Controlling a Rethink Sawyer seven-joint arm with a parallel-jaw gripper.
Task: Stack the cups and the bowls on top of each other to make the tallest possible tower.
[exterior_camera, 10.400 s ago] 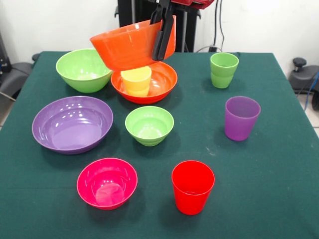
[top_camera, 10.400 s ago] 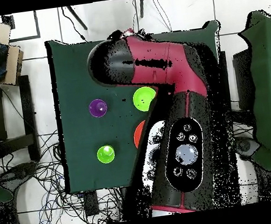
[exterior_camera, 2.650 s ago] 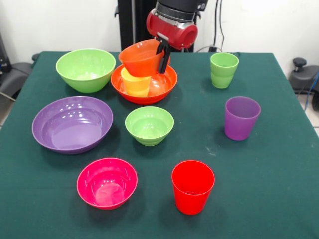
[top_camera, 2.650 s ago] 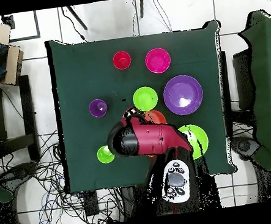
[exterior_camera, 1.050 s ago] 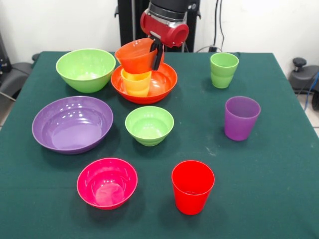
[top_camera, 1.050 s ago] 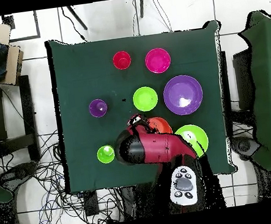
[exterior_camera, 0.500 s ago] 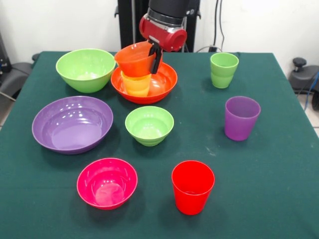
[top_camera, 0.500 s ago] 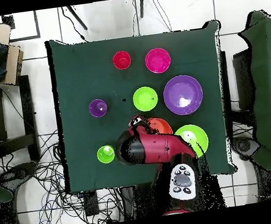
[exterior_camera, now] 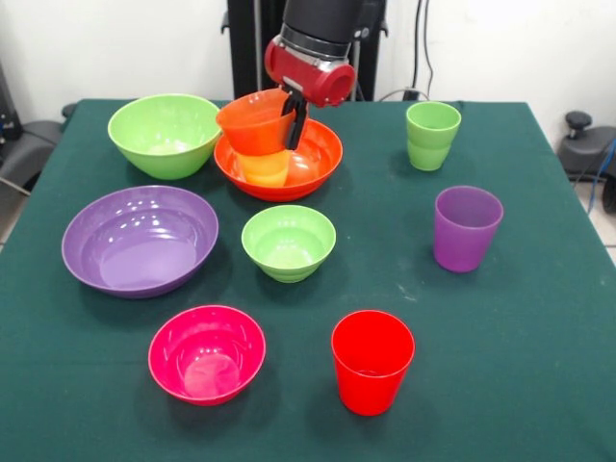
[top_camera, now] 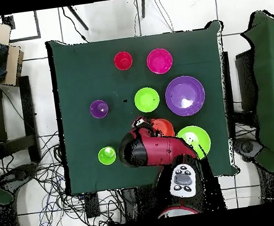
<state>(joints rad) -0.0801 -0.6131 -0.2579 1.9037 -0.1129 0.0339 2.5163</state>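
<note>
Small bowl going onto the cup

The fingers (exterior_camera: 291, 114) grip the small orange bowl's (exterior_camera: 254, 121) rim; it hangs tilted just above the yellow cup (exterior_camera: 264, 167), which stands inside the large orange bowl (exterior_camera: 318, 154).

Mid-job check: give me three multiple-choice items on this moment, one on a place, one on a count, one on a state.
1. Where is the yellow cup?
A. inside the large orange bowl
B. beside the red cup
C. in the purple bowl

2. How many cups stand alone on the cloth?
A. one
B. three
C. five

3. The claw is
A. open and empty
B. shut on the small orange bowl
C. out of view

Answers: 1 A, the yellow cup sits in the large orange bowl. 2 B: red cup, purple cup, green cup. 3 B, the claw pinches the small orange bowl by its rim.
</note>
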